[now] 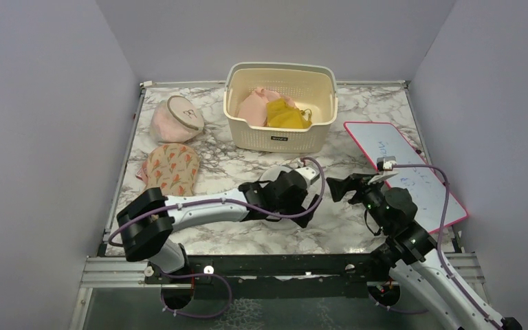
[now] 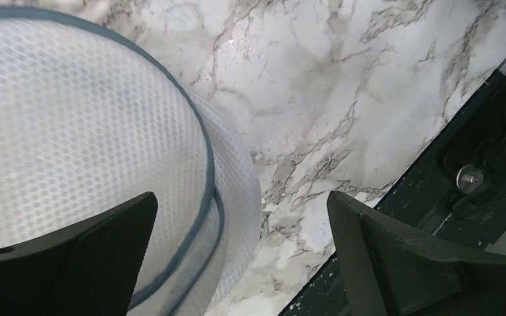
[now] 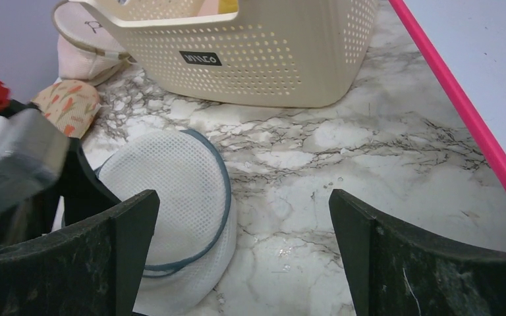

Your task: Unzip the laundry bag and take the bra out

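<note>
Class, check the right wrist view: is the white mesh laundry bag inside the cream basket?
No, the laundry bag lies on the marble table, in front of the basket and apart from it.

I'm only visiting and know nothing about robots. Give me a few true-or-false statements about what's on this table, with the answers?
1. The white mesh laundry bag lies on the marble table, outside the cream perforated basket. True.
2. The basket is empty. False: it holds a pink garment and a yellow garment.
3. The left gripper and the right gripper both stand open, holding nothing. True.
4. The pink-framed whiteboard lies on the left side of the table. False: it lies on the right side, by the right arm.
</note>
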You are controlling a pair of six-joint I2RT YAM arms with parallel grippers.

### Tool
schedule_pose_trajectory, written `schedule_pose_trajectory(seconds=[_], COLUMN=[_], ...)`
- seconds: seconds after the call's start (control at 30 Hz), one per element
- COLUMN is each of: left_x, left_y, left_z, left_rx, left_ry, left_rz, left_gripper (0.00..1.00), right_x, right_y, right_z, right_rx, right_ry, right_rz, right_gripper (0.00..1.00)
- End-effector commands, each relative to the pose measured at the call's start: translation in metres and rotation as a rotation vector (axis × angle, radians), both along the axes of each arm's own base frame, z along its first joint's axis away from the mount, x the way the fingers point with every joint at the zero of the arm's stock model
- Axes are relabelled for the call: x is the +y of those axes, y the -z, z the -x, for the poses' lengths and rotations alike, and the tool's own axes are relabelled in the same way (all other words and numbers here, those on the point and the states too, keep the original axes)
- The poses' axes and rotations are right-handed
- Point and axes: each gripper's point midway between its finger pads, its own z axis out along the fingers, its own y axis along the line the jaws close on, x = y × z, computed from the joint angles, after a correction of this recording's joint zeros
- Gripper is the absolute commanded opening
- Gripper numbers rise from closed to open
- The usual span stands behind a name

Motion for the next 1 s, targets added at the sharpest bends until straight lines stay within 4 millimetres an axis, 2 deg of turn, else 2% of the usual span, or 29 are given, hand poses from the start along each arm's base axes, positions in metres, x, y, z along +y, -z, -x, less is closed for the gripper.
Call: schedule_pose_trajectory(seconds=[0.0,0.13,0.23,0.3,0.33,0.37,0.43,0.53,0.6,0.7,0.8,0.87,0.97], left_x=[0.002,0.005,0.014,0.024,0.034,0.041,0.05,0.057,0.065,0.096,0.15,0.181,0.207], left_y=[-0.014,-0.027,-0.056,-0.076,-0.079,-0.091,-0.101,-0.123,-0.147,-0.191,-0.245,-0.284,-0.332], left_z=[-0.001,0.012,0.008,0.001,-0.004,-0.012,-0.016,-0.021,-0.033,-0.071,-0.112,-0.123,-0.115], left_rx=[-0.103,-0.116,-0.163,-0.198,-0.205,-0.222,-0.222,-0.245,-0.303,-0.439,-0.586,-0.689,-0.8], left_ry=[0.078,0.108,0.04,-0.022,-0.068,-0.125,-0.152,-0.132,-0.139,-0.245,-0.455,-0.557,-0.596], left_rz=[0.108,0.246,0.348,0.377,0.347,0.342,0.328,0.345,0.367,0.36,0.349,0.353,0.38], left_gripper=[0.98,0.99,0.99,0.99,0.99,0.99,0.99,0.99,0.99,0.99,0.99,0.99,0.99], right_x=[0.011,0.029,0.018,0.01,0.009,0.008,0.009,0.022,0.033,0.038,0.03,0.018,-0.001], right_y=[-0.015,-0.02,-0.019,-0.018,-0.019,-0.02,-0.021,-0.03,-0.042,-0.073,-0.119,-0.149,-0.198], right_z=[0.005,0.019,0.012,0.007,0.006,0.005,0.005,0.011,0.017,0.02,0.019,0.02,0.026], right_rx=[-0.017,-0.013,-0.024,-0.021,-0.032,-0.034,-0.008,0.011,-0.006,-0.022,-0.061,-0.095,-0.179], right_ry=[-0.057,-0.181,-0.107,-0.05,-0.048,-0.042,-0.043,-0.129,-0.212,-0.244,-0.208,-0.165,-0.116], right_rz=[-0.035,-0.069,-0.069,-0.072,-0.062,-0.058,-0.058,-0.037,-0.017,-0.037,-0.025,0.013,0.058], right_gripper=[1.0,0.98,0.99,1.0,1.0,1.0,1.0,1.0,1.0,1.0,1.0,1.0,1.0])
